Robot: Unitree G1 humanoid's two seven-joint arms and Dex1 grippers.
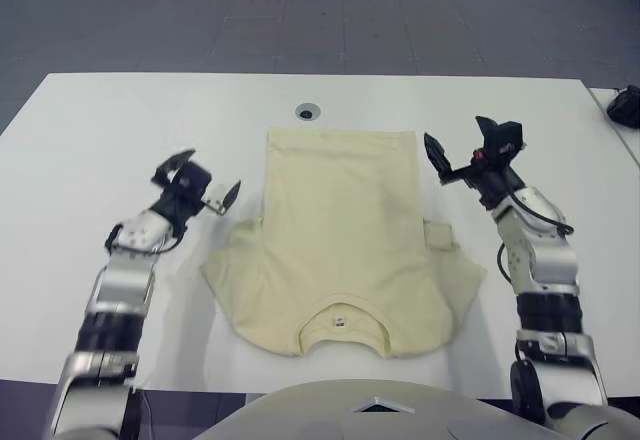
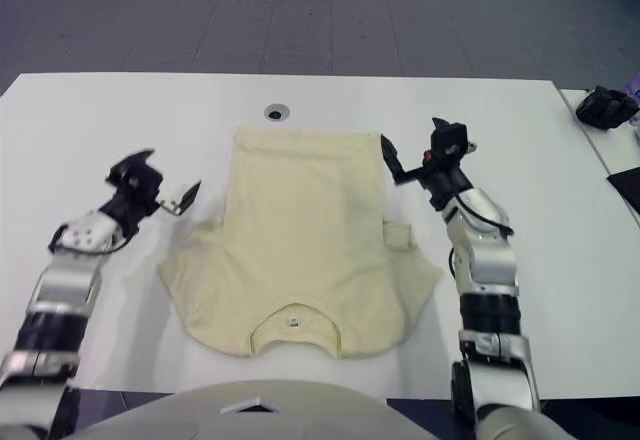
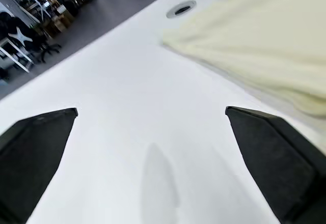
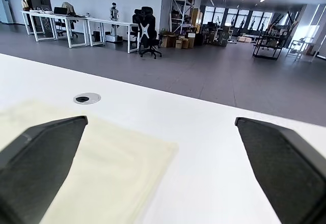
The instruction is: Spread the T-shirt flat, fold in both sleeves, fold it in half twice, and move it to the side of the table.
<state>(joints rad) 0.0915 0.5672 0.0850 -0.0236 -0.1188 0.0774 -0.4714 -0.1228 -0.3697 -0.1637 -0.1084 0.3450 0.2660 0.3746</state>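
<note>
The pale yellow fabric T-shirt (image 1: 340,230) lies spread flat at the centre of the white rectangular counter (image 1: 100,140). Its collar (image 1: 340,322) is on the robot's side and its straight hem (image 1: 340,132) on the far side. Both short sleeves splay outward; a small fold of fabric (image 1: 437,232) sits on the right edge.

The left end effector (image 1: 205,178) is released, fingers spread wide. It is positioned over bare counter just beside the left sleeve (image 1: 225,260).

The right end effector (image 1: 457,138) is also released, fingers spread. It is positioned near the far right hem corner.

A round grey cable grommet (image 1: 307,111) is set in the counter just beyond the hem. A black object (image 1: 625,106) rests at the far right.
</note>
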